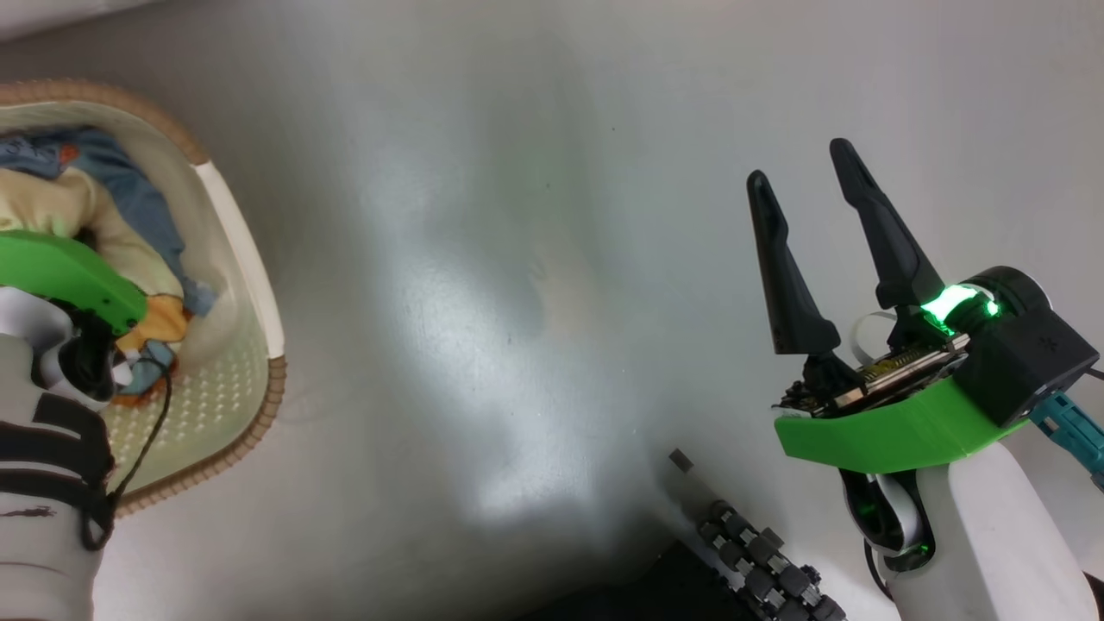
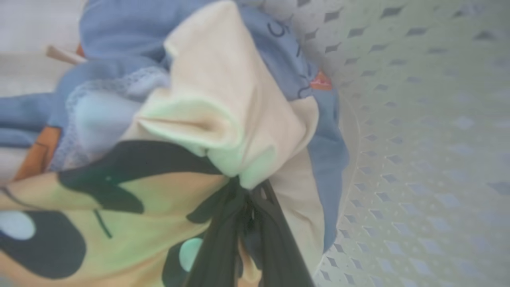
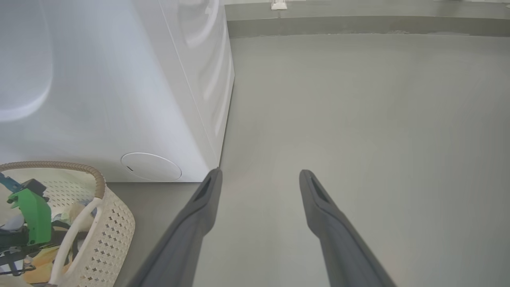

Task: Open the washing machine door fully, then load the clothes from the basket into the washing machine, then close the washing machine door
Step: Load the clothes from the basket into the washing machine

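Note:
The cream-white basket (image 1: pixel 250 276) with its brown rim stands on the floor at the left of the head view. The clothes (image 1: pixel 103 207), blue, cream and orange, lie inside it. My left arm's green wrist mount (image 1: pixel 69 276) reaches down into the basket. In the left wrist view my left gripper (image 2: pixel 245 191) is shut on a fold of the cream cloth (image 2: pixel 223 99), with the basket's perforated wall (image 2: pixel 418 119) beside it. My right gripper (image 1: pixel 806 168) hangs open over bare floor. The washing machine (image 3: pixel 119 79) shows its white front and round cover (image 3: pixel 151 166). Its door is partly in view.
The basket (image 3: pixel 111 235) stands just in front of the machine's lower front corner. Grey floor (image 3: pixel 358 119) stretches right of the machine to a low wall base (image 3: pixel 358 26). Part of my dark wheeled base (image 1: pixel 759 561) shows at the bottom of the head view.

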### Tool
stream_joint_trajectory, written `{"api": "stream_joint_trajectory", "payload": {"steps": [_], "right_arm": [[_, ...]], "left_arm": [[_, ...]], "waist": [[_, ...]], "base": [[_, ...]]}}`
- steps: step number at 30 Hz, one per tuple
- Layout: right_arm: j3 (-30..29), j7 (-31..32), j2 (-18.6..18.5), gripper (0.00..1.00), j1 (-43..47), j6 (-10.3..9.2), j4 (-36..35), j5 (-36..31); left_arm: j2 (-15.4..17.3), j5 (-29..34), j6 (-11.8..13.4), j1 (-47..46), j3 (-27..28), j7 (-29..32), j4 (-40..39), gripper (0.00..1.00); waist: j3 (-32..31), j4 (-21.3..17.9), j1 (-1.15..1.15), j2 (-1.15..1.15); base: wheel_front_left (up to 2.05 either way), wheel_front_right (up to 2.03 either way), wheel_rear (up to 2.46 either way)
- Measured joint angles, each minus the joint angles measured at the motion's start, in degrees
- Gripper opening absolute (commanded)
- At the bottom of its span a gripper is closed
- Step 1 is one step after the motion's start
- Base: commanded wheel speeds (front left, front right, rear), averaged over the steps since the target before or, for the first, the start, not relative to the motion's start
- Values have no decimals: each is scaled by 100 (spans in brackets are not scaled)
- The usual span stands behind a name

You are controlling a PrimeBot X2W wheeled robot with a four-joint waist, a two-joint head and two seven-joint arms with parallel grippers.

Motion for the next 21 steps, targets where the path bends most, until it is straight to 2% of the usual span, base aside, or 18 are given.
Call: {"api": "stream_joint_trajectory", "payload": {"steps": [5, 13, 18, 21], "right_arm": [[-124, 4, -1, 100, 0, 0, 3, -15], [-345, 156, -36, 100, 25, 0, -11, -200], [-515, 261, -100, 100, 205, 0, -37, -256], [-637, 332, -121, 100, 328, 0, -60, -264]], "left_arm": [[-66, -43, -110, 76, 32, -476, -18, 0], [-289, -77, -366, 350, 33, -1558, -187, 0], [-337, 5, -464, 597, -1, -1839, -498, 0], [-457, 69, -454, 839, 45, -1849, -969, 0]], "waist": [[-131, 82, 0, 0], [-537, 319, 0, 0], [-858, 475, 0, 0], [-1070, 575, 0, 0]], "base": [[0, 0, 0], [0, 0, 0], [0, 0, 0], [0, 0, 0]]}}
